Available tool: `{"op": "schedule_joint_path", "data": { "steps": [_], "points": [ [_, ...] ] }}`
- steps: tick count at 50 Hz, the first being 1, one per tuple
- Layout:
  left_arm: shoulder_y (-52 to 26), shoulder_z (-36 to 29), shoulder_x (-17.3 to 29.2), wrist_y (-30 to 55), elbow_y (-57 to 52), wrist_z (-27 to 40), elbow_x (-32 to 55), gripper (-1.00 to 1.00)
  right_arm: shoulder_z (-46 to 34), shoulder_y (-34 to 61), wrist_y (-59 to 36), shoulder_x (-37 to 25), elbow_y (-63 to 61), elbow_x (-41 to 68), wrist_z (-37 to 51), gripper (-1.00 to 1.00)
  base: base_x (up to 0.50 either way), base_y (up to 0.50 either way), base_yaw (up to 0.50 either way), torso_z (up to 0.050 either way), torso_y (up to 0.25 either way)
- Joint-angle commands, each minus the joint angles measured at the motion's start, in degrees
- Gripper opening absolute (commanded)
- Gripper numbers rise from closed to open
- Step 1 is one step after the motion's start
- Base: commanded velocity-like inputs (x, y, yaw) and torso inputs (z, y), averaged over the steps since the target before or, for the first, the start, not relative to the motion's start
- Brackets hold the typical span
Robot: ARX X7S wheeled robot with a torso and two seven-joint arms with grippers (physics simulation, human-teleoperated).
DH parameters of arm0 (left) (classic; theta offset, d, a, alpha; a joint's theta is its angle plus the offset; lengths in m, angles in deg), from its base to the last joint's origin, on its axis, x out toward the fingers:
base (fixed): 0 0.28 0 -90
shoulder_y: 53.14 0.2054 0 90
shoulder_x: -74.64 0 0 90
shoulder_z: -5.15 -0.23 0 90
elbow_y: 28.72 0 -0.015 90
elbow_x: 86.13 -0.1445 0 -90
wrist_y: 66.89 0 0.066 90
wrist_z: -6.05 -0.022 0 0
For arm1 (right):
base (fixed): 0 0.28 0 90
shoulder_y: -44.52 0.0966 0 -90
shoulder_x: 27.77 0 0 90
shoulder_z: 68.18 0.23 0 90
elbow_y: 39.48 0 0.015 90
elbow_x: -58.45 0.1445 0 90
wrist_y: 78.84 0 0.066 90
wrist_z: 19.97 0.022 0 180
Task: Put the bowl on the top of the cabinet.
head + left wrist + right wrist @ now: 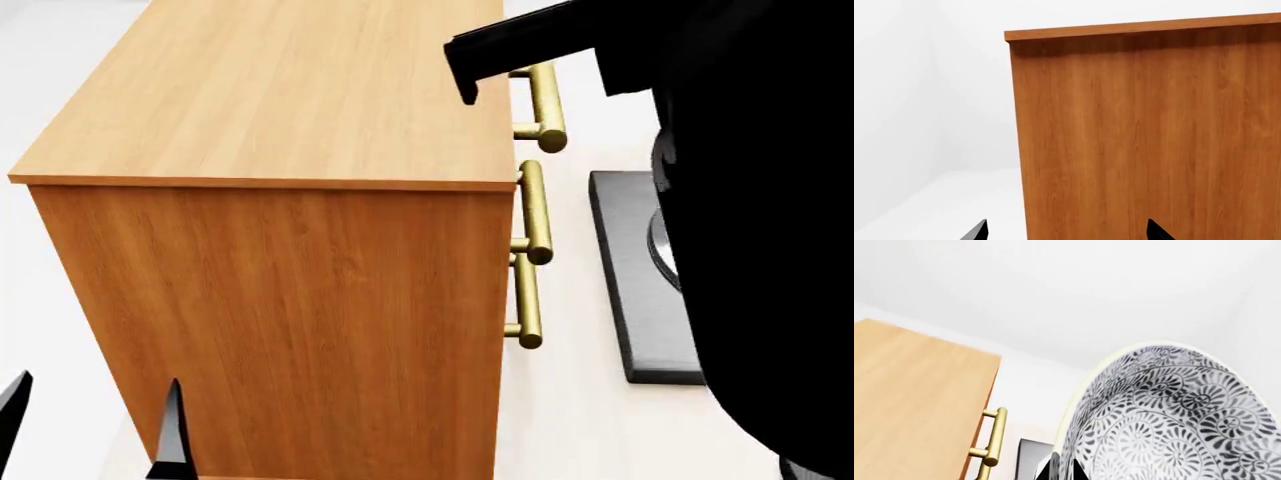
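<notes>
The bowl (pixel 1167 420), white with a dense black floral pattern and a thin yellowish rim, fills the right wrist view and is tilted on edge. My right gripper (pixel 1065 471) is shut on its rim, one black fingertip on each side of the wall. The cabinet's lighter flat top (pixel 914 400) lies beside and below the bowl. In the head view the cabinet (pixel 294 120) stands at centre left, and my black right arm (pixel 721 150) reaches over its handle side and hides the bowl. My left gripper (pixel 91 425) is open and empty, low beside the cabinet's side panel (pixel 1141 140).
Brass bar handles (pixel 537 210) stick out from the cabinet's front, also in the right wrist view (pixel 992 440). A dark flat slab (pixel 638 290) lies on the white floor in front of the cabinet. White walls stand behind.
</notes>
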Motion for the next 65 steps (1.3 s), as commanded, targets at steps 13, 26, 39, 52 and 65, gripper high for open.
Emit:
{"op": "schedule_joint_path", "data": {
  "steps": [13, 26, 39, 52, 65],
  "points": [
    [0.3, 0.1, 0.4, -0.6, 0.5, 0.3, 0.2, 1.00, -5.0, 4.3, 6.5, 6.7, 0.6, -0.1, -1.5, -1.00, 0.00, 0.00, 0.00, 0.000, 0.000],
    [-0.1, 0.0, 0.4, -0.6, 0.8, 0.4, 0.2, 1.00, -6.2, 2.7, 9.4, 9.3, -1.4, -2.0, -1.8, -1.00, 0.00, 0.00, 0.00, 0.000, 0.001],
    [-0.3, -0.4, 0.3, -1.0, 1.9, 0.4, 0.2, 1.00, -7.1, 1.6, 9.8, 11.5, -1.0, -5.2, -4.5, -1.00, 0.00, 0.00, 0.00, 0.000, 0.000],
    [-0.8, -0.9, 0.3, -0.9, 2.8, 0.4, 0.0, 1.00, -8.1, -1.1, 9.2, 13.8, 3.4, -11.7, -11.1, -1.00, 0.00, 0.00, 0.00, 0.000, 0.001],
    [-0.8, -0.7, 0.3, -1.2, 3.1, 0.6, 0.3, 1.00, -9.4, -5.3, 10.9, 14.9, 2.6, -15.8, -11.8, -1.00, 0.00, 0.00, 0.00, 0.000, 0.001]
  ]
}}
